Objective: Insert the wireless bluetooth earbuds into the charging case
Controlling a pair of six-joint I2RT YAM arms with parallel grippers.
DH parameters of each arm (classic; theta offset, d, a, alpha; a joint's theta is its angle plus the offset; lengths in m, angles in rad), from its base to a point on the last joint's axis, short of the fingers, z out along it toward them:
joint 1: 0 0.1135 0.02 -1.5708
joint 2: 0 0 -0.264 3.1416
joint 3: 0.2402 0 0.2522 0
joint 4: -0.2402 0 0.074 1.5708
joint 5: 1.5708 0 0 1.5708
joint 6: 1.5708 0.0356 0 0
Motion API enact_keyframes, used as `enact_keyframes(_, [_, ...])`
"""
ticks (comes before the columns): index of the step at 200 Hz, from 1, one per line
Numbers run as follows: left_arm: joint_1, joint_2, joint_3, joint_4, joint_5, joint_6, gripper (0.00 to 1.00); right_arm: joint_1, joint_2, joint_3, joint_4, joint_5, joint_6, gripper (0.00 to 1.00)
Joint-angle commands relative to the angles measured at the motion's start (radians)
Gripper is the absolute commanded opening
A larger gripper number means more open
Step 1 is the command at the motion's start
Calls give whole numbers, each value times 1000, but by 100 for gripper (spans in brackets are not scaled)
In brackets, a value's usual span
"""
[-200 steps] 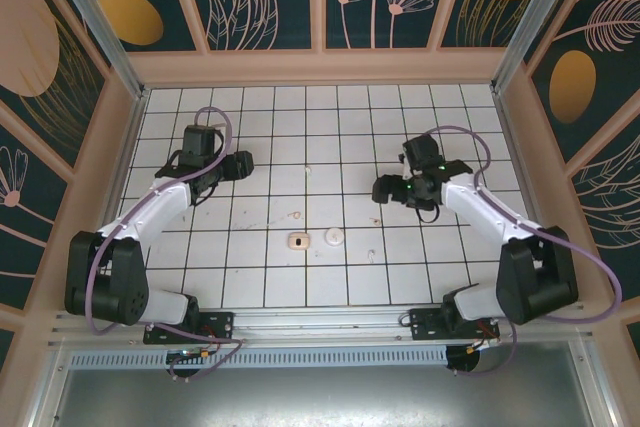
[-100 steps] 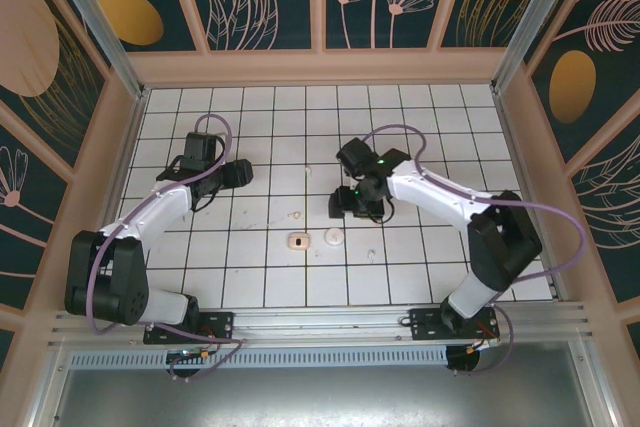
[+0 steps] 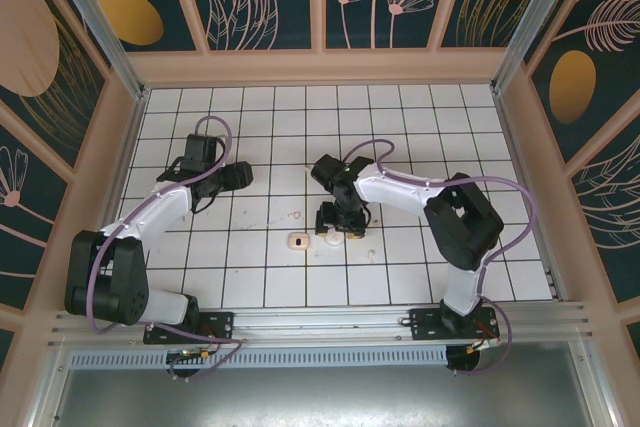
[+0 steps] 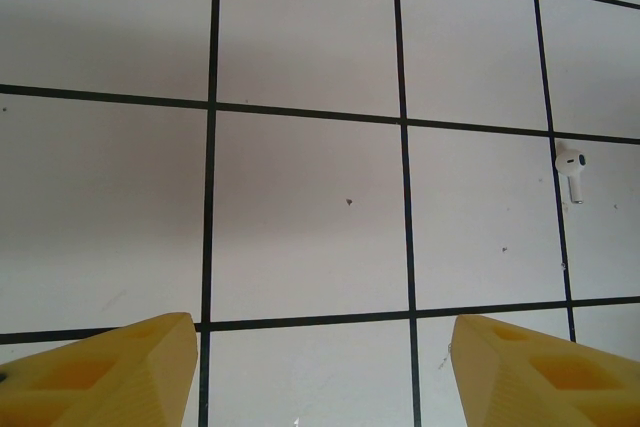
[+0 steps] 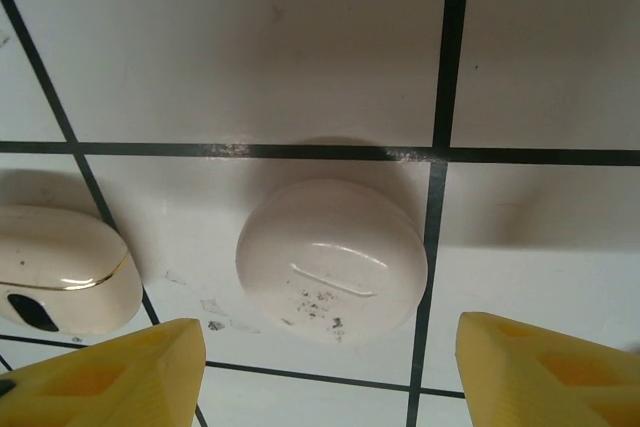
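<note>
- charging case (image 3: 297, 241): flat on the desk (image 3: 420, 137). It is ahead of the right pincer (image 5: 327, 352) and off beyond the finger at the left of the right wrist view. Pinkish-beige, with a dark oval recess showing.
- white round piece (image 5: 332, 262): just beside the charging case and not touching it, with a black grid line between them. It sits straight ahead of the right pincer, centred on the gap between its fingers.
- right pincer: jaws well apart, gripping nothing. The yellow tips sit short of the white round piece, one on each side. Can't tell if they touch the desk.
- left pincer (image 4: 322, 352): jaws well apart, nothing held, bare desk between the tips.
- earbud (image 4: 571, 169): white, lying on the desk ahead of the left pincer and out past the finger at the right of the left wrist view. It is just beside a grid line and well apart from the tips.
- top view: the left pincer is well apart from the charging case; the right pincer is over the white round piece.
</note>
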Motion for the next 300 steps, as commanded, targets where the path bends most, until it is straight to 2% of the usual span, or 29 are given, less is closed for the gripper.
enact_keyframes(1, [-4, -9, -10, -11, -6, -8, 67, 6, 23, 30, -21, 15, 34, 67])
enact_keyframes(105, [-4, -6, -23, 3, 0, -13, 67, 14, 72, 19, 47, 17, 37, 60])
enact_keyframes(162, [-5, -6, -22, 1, 2, -11, 67, 21, 85, 2, 61, 37, 34, 48])
enact_keyframes(189, [-4, -16, -11, -2, 27, -5, 66, 20, 59, -4, 69, 58, 36, 47])
enact_keyframes(205, [-4, -26, -3, 0, 63, 8, 63, 18, 23, -8, 90, 79, 40, 47])
enact_keyframes(229, [-4, -54, -9, 44, 173, 49, 59, 12, -59, -16, 157, 107, 50, 46])
enact_keyframes(268, [-9, -174, -68, 227, 386, 112, 58, -29, -234, -54, 346, 112, 74, 46])
enact_keyframes(300, [-23, -281, -149, 428, 526, 121, 58, -80, -380, -138, 574, 48, 102, 46])
